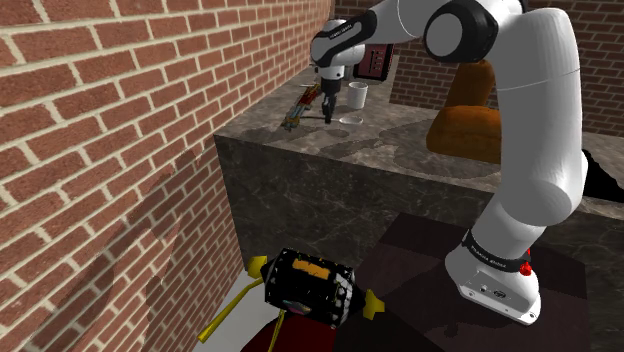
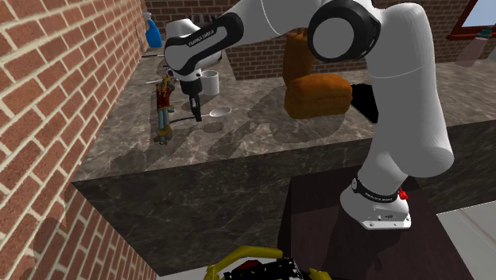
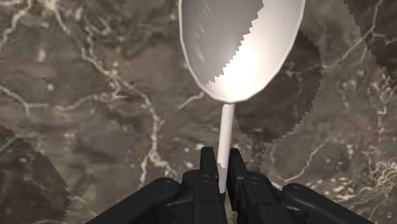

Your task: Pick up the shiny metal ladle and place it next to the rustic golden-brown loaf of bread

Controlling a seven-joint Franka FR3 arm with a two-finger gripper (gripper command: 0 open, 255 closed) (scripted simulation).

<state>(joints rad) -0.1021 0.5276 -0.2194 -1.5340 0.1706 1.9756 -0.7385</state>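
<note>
Fingers (image 3: 207, 167) of the end effector (image 3: 221, 165) are clenched on the thin stem of the pale, glossy ladle (image 3: 238, 51), whose bowl lies out ahead over the dark veined worktop (image 3: 95, 95); whether it touches the stone I cannot tell. The brown loaf (image 2: 318, 94) sits well apart toward the second exterior view's right, a white cup (image 2: 210, 81) near the ladle.

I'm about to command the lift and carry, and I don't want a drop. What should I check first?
1. Tool shut on the ladle handle: ok.
2. Ladle bowl clear of the counter: cannot tell.
3. Bread loaf in sight on the counter: ok.
4. Bare counter beside the loaf for setting down: ok.
5. Room to pass the white cup standing close by: cannot tell.
</note>
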